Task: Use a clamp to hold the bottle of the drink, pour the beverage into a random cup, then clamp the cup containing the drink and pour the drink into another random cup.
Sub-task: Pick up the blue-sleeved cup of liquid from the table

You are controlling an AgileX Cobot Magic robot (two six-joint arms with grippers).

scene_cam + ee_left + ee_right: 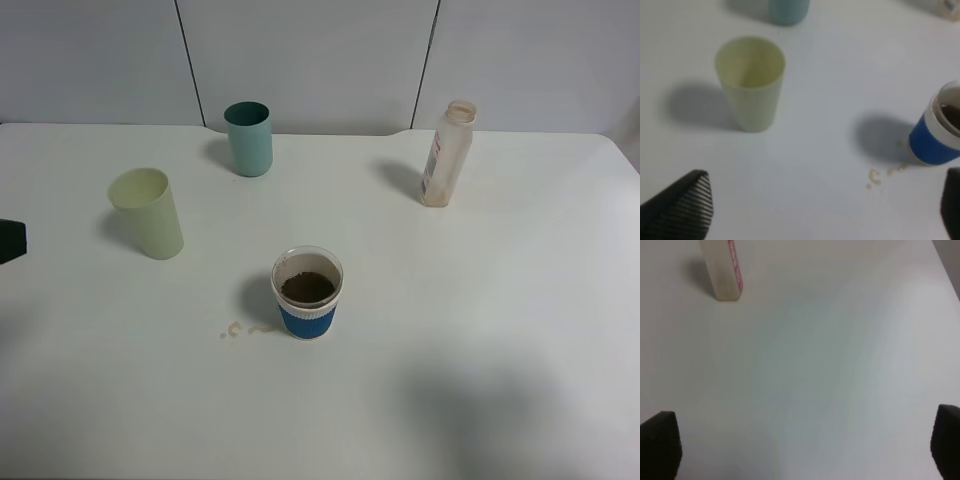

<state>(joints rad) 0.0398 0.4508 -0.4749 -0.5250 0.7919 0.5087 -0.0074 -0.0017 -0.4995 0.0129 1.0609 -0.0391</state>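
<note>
We log left tool [824, 202] and right tool [800, 442] both released, empty; blue-sleeved cup [307, 320] could tip, spilling beverage [307, 288] on counter [500, 330], if clenched crooked.

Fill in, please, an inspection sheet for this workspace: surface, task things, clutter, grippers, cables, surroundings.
Surface: white table; small brown drips beside the blue-sleeved cup.
Job's things: bottle upright, uncapped, looks empty; blue-sleeved cup upright, holding dark drink; pale green tumbler upright, empty.
Clutter: teal cup upright at the back.
Grippers: left gripper open, holding nothing; right gripper open, holding nothing.
Cables: nothing seen.
Surroundings: grey panelled wall behind the table.
</note>
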